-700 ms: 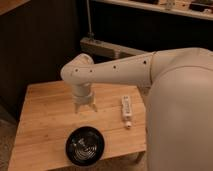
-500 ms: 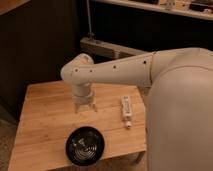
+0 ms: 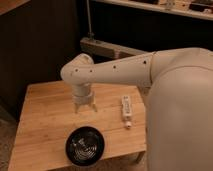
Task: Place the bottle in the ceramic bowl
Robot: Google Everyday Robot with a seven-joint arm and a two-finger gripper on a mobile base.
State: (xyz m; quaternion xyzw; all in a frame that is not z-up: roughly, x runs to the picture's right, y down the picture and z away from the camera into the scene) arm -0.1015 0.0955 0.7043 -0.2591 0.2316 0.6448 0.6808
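Observation:
The small white bottle lies on its side on the right part of the wooden table, cap toward the front edge. The glossy black ceramic bowl with shiny rings sits near the table's front edge, left of the bottle, and holds nothing. My gripper hangs from the white arm over the middle of the table, behind the bowl and to the left of the bottle. Its fingers point down, spread apart, with nothing between them.
My large white arm body fills the right side and covers the table's right edge. A dark wall and a metal shelf frame stand behind the table. The floor shows at the lower left.

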